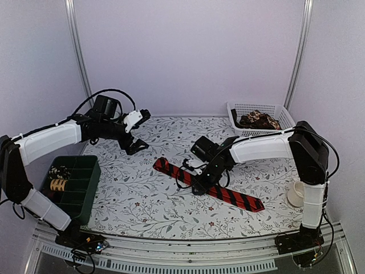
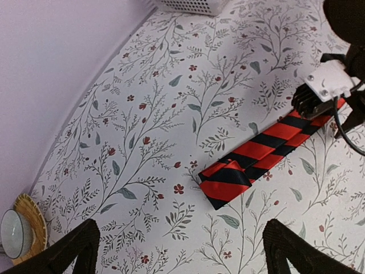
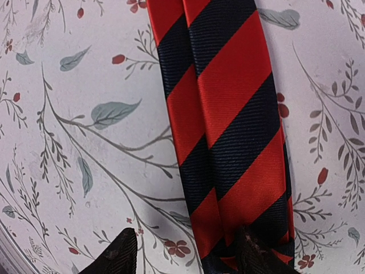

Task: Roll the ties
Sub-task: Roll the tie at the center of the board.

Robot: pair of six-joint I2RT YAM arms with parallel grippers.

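At the middle of the red-and-black striped tie (image 1: 234, 196), the right claw (image 1: 198, 186) sits low with its jaws about half apart. In its wrist view one finger (image 3: 259, 257) lies over the tie's edge. The other finger (image 3: 117, 257) is over bare bench, beside the tie. Nothing is clamped between them.

The tie lies flat and slantwise on the flower-printed bench (image 1: 142, 200). Under the claw it shows as two strips side by side. Its left end is a folded end (image 2: 225, 182), turned back on itself.

Up and left of that end the left claw (image 1: 141, 131) hangs above the bench, jaws at their widest and empty.

Behind the tie's right half, a white basket (image 1: 245, 107) holds brown-patterned ties (image 1: 259, 120). Left of the tie, a green bin (image 1: 88, 200) holds small coils (image 1: 57, 184). A cup (image 1: 295, 194) stands just beyond the tie's right end.

The tie looks light, limp and rather slick, so it will likely slide or spring open unless pinned. The folded end seems the best place to pinch, across its full width, with the other claw holding the strip down.
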